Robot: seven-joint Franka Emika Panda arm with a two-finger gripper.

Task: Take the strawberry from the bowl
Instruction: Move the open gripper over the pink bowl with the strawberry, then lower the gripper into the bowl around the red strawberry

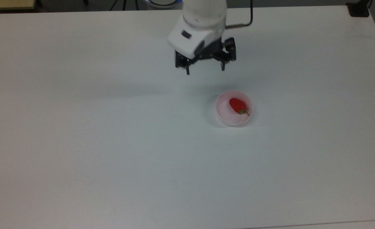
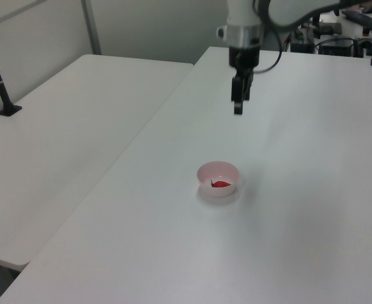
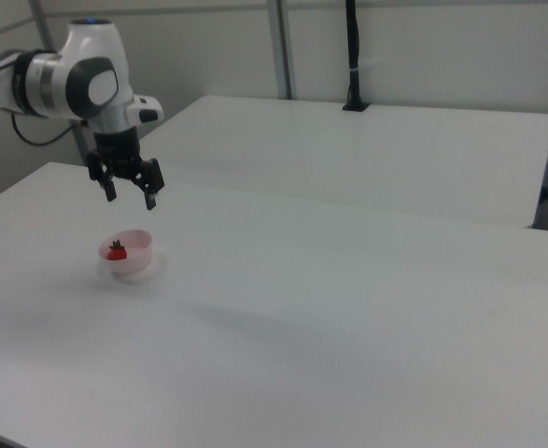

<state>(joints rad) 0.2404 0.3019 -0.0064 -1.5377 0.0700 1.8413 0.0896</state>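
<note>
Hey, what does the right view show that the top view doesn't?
Right view alone: a second white table behind the first, a black pole standing at its far edge, grey wall panels, and the arm's white joints side-on.

Top view alone: the strawberry seen from above, its green cap toward the top view's lower right, and a black clamp at the table corner.

Both: the open gripper held above the table, short of the pink bowl with the strawberry inside.
</note>
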